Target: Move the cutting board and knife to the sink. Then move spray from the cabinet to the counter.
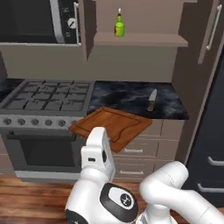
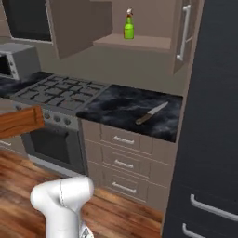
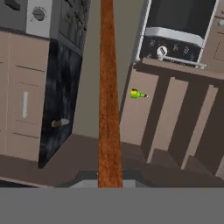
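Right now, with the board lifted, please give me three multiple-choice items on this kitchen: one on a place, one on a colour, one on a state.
1. Where does the knife lie?
A. on the counter
B. on the stove
C. on the cabinet shelf

2. What colour is the body of the spray?
A. blue
B. bright green
C. white

3. In what state is the cutting board?
A. lying flat on the counter
B. standing on the floor
C. held up in the shut tool, off the counter

Answers:
1 A: both base views show it on the black marble top, right of the stove.
2 B: the bottle on the cabinet shelf is green.
3 C: the hand view shows the board edge-on, running out from the tool.
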You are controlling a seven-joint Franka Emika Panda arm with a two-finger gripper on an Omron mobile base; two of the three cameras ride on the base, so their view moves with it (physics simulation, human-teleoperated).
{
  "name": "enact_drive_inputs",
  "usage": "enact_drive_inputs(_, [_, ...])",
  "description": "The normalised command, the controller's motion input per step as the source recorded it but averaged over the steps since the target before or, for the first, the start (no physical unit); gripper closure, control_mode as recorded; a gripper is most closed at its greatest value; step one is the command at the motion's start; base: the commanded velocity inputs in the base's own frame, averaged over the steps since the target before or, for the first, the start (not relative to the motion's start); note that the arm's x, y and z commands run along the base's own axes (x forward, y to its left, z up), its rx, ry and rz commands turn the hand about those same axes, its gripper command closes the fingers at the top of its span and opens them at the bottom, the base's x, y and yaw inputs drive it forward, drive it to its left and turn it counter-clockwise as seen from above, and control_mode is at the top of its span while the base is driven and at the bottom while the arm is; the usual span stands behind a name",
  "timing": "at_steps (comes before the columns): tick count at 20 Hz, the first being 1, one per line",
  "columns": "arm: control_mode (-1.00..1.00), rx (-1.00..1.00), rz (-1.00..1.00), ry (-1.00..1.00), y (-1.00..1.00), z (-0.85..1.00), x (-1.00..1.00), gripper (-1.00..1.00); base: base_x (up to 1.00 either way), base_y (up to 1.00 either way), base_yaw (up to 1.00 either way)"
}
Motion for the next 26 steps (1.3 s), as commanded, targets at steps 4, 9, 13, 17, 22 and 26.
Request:
enact_drive_inputs(4, [1.00,0.00,0.00,0.00,0.00,0.00,0.00,1.00,0.00,0.00,0.83])
enact_drive_inputs(9, [1.00,0.00,0.00,0.00,0.00,0.00,0.00,1.00,0.00,0.00,0.85])
enact_drive_inputs(13, [1.00,0.00,0.00,0.00,0.00,0.00,0.00,1.00,0.00,0.00,0.82])
enact_drive_inputs(17, [1.00,0.00,0.00,0.00,0.00,0.00,0.00,1.00,0.00,0.00,0.79])
enact_drive_inputs(22, [1.00,0.00,0.00,0.00,0.00,0.00,0.00,1.00,0.00,0.00,0.76])
enact_drive_inputs(26, [1.00,0.00,0.00,0.00,0.00,0.00,0.00,1.00,0.00,0.00,0.74])
